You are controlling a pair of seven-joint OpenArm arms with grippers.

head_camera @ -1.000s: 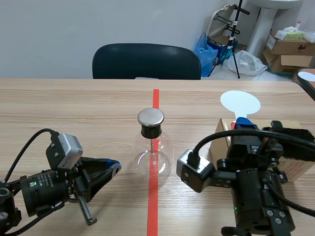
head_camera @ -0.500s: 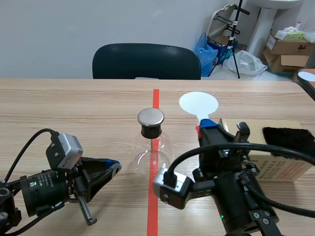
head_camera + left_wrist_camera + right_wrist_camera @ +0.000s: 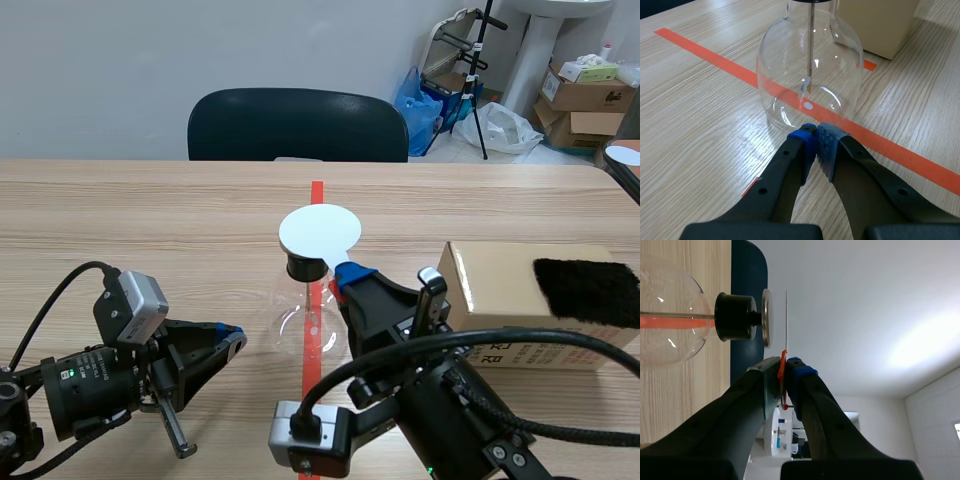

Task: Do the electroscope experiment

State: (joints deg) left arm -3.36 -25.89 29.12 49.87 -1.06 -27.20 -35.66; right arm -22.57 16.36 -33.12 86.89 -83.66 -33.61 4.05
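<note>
flask mid-bench on the tape line. right jaws clamp the disc by its handle, flat just above the cap, not touching; likely to pass charge. left jaws closed, empty, beside the flask's base.

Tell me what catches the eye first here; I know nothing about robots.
A clear glass flask stands on the red tape line mid-table. The right gripper holds a white disc just over the flask's metal cap. The left gripper sits shut beside the flask's base.
</note>
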